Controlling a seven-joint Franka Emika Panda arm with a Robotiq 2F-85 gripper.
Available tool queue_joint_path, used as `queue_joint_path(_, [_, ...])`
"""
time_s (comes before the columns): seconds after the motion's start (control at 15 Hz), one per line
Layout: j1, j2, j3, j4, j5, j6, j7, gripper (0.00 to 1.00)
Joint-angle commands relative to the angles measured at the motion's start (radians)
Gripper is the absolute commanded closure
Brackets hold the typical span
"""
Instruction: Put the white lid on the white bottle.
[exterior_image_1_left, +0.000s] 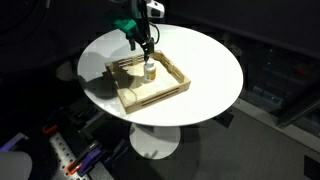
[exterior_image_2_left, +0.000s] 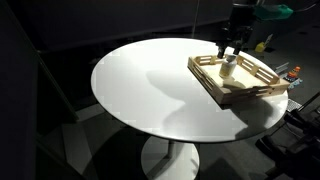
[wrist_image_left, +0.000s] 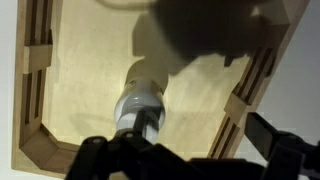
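The white bottle (exterior_image_1_left: 149, 70) stands upright inside the wooden tray (exterior_image_1_left: 128, 95) on the round white table; it also shows in an exterior view (exterior_image_2_left: 229, 66). In the wrist view the bottle (wrist_image_left: 138, 100) is seen from above, close to my left finger. My gripper (exterior_image_1_left: 146, 45) hangs just above the bottle, also in an exterior view (exterior_image_2_left: 231, 47). In the wrist view its fingers (wrist_image_left: 205, 130) stand wide apart with nothing between them. The white lid does not show as a separate thing; I cannot tell whether the bottle's pale round top is the lid.
The wooden tray (exterior_image_2_left: 245, 88) has raised slatted walls (wrist_image_left: 250, 90) around the bottle. The round white table (exterior_image_2_left: 150, 85) stands on a single pedestal. Dark floor and clutter lie around it, with cables and small objects at the lower left (exterior_image_1_left: 70, 155).
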Motion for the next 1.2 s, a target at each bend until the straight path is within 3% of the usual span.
queue_joint_path(0.0, [-0.007,-0.023,0.010,-0.009,0.020,0.008,-0.032,0.00])
queue_joint_path(1.13, [-0.008,0.021,0.014,0.003,0.021,0.034,-0.035,0.00])
